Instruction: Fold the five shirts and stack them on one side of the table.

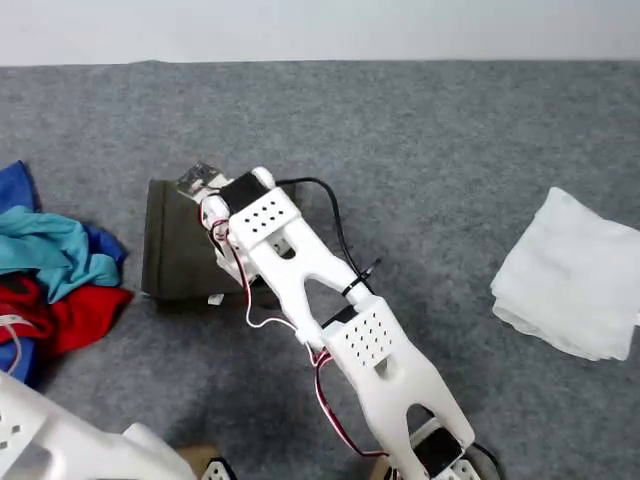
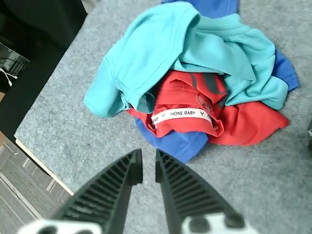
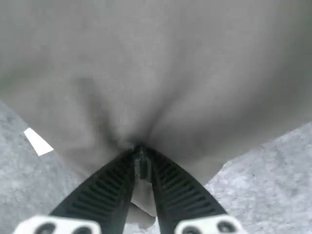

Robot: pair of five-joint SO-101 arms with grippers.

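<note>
A dark olive-grey shirt [image 1: 175, 250] lies folded left of the table's middle. My right gripper [image 1: 200, 188] sits at its near edge, shut on a pinch of the shirt's fabric [image 3: 156, 73], and the right gripper [image 3: 141, 155] has its fingertips pressed together around the cloth. At the table's left edge is a loose pile: a teal shirt [image 2: 161, 53] on top, a red shirt [image 2: 195, 105] under it and a blue shirt [image 2: 178, 141] at the bottom. My left gripper [image 2: 148, 165] hovers short of that pile, slightly open, with nothing in it.
A folded white shirt [image 1: 570, 275] lies at the right side of the grey felt table [image 1: 420, 130]. The left arm's white body [image 1: 50, 440] fills the near left corner. The table's edge [image 2: 39, 156] runs close to the pile, with floor beyond.
</note>
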